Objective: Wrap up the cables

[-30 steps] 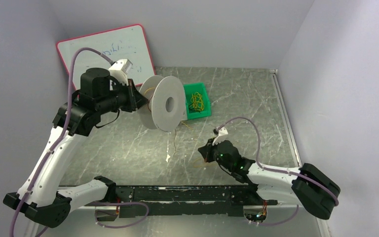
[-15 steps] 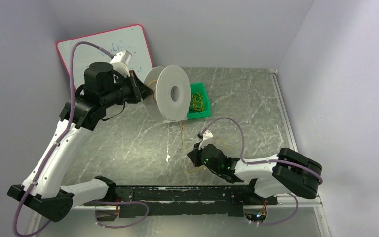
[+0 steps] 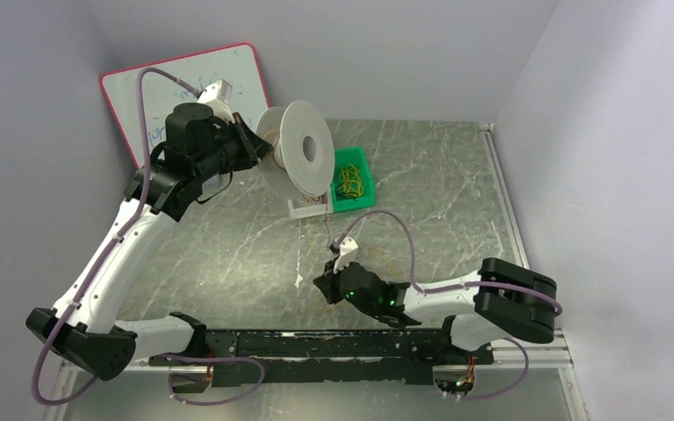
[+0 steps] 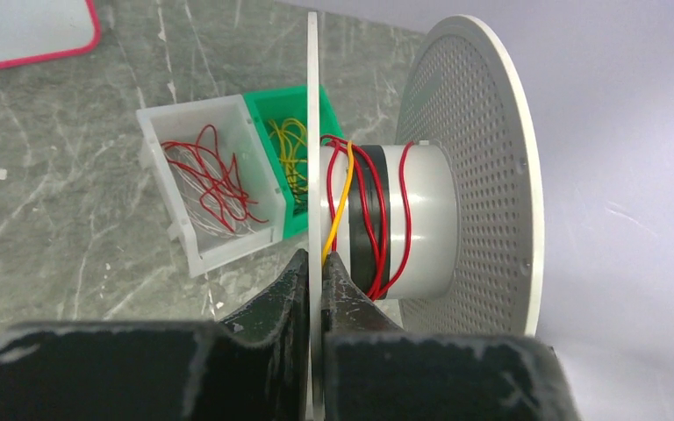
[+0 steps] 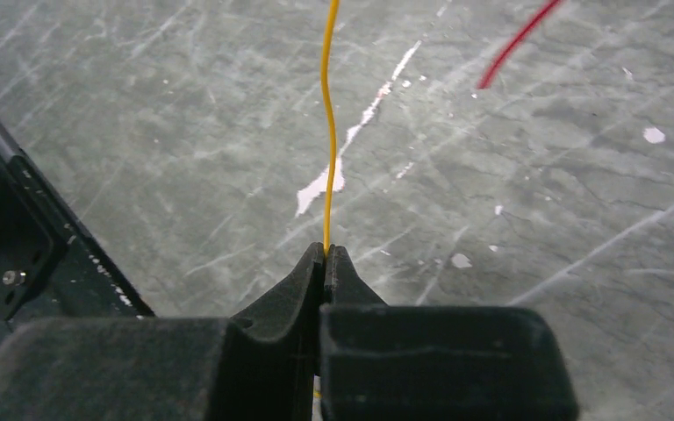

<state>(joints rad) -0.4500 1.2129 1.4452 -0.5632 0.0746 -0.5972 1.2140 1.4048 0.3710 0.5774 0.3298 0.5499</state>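
Note:
A white spool (image 3: 303, 158) is held off the table on edge. My left gripper (image 3: 259, 153) is shut on its thin near flange (image 4: 315, 132), one finger on each side (image 4: 315, 259). Red cables (image 4: 377, 219) and one yellow cable (image 4: 340, 197) wind round the hub (image 4: 426, 219). My right gripper (image 3: 320, 285) is low over the table in front of the spool, shut on the yellow cable (image 5: 327, 132), which runs up from the fingertips (image 5: 325, 252). A loose red cable end (image 5: 518, 44) hangs nearby.
A white bin (image 4: 206, 180) of red cables and a green bin (image 4: 294, 140) of yellow cables stand under the spool; the green bin also shows from above (image 3: 351, 180). A whiteboard (image 3: 189, 88) leans at the back left. A black rail (image 3: 333, 346) runs along the near edge.
My left arm has swung the spool back and to the right, turning it more edge-on. My right gripper has moved left and nearer the rail, still holding the yellow cable.

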